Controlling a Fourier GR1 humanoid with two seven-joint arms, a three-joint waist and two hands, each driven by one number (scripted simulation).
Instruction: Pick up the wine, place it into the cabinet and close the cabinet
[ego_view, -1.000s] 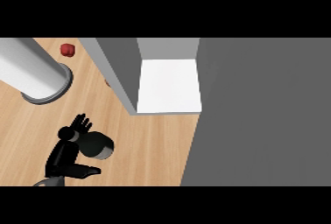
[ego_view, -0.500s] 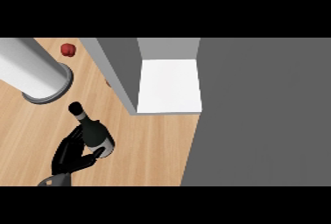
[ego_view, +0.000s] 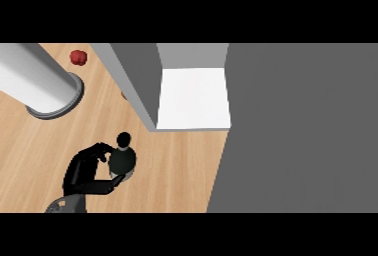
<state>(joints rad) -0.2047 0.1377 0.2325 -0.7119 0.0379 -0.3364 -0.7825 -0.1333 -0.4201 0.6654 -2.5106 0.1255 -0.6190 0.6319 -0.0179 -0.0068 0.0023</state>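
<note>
Head view: a black hand (ego_view: 83, 172) enters from the lower left edge on a grey forearm; by its place in the view it looks like the left one, though little of the arm shows. Fingers and thumb curl round the body of the dark wine bottle (ego_view: 122, 159), grasping it from the bottle's left side. Bottle neck and cap point up-view, toward the cabinet. The bottle is over the wooden bench (ego_view: 177, 165), below the cabinet's front corner and apart from it.

Cabinet (ego_view: 193, 98) stands open, its white inner floor bare to view, its grey door (ego_view: 137, 80) swung out to the right. A large white-grey cylinder (ego_view: 38, 85) is at upper left. A small red object (ego_view: 79, 57) lies beside the far end of the cabinet's left wall; I cannot tell what it is.
</note>
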